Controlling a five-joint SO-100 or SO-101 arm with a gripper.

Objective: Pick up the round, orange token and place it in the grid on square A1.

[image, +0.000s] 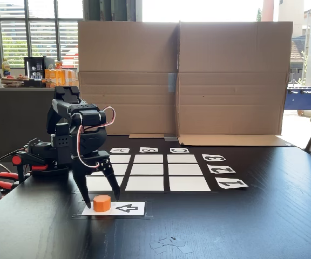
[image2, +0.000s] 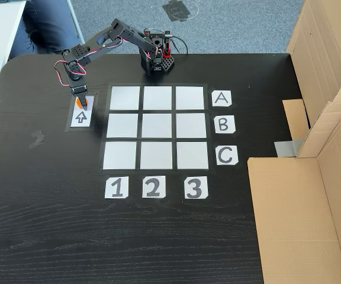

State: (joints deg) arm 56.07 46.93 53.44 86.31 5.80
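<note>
gripper (image: pixel 99 199) fingers wide, straddling token (image: pixel 102 203) | token on arrow card (image: pixel 127 208) | card beside grid (image2: pixel 156 128)

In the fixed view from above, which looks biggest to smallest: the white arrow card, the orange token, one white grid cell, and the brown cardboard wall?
1. The brown cardboard wall.
2. One white paper grid cell, such as square A1.
3. The white card with a black arrow, narrower than a cell.
4. The small orange token, partly hidden by the black gripper.

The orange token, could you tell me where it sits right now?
In both fixed views the token sits on the arrow card, outside the grid, between the open gripper's fingers.
</note>
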